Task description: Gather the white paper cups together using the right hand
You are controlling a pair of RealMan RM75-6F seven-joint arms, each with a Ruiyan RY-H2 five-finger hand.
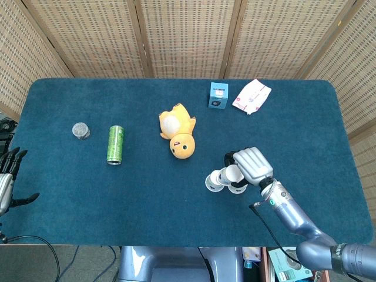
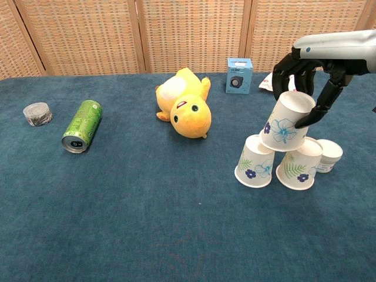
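Observation:
My right hand (image 2: 310,70) (image 1: 251,165) grips an upside-down white paper cup with a blue flower (image 2: 283,122) (image 1: 232,174). That cup is tilted and rests on two inverted cups standing on the blue tablecloth: one with small blue flowers (image 2: 254,161) (image 1: 214,181) and one with green leaves (image 2: 299,164). A smaller white cup (image 2: 329,155) sits just to their right. My left hand (image 1: 7,176) hangs off the table's left edge, fingers apart and holding nothing.
A yellow plush duck (image 2: 187,107) lies mid-table. A green can (image 2: 82,125) lies on its side beside a small round tin (image 2: 36,113) at the left. A blue box (image 2: 239,75) and a white packet (image 1: 251,96) sit at the back.

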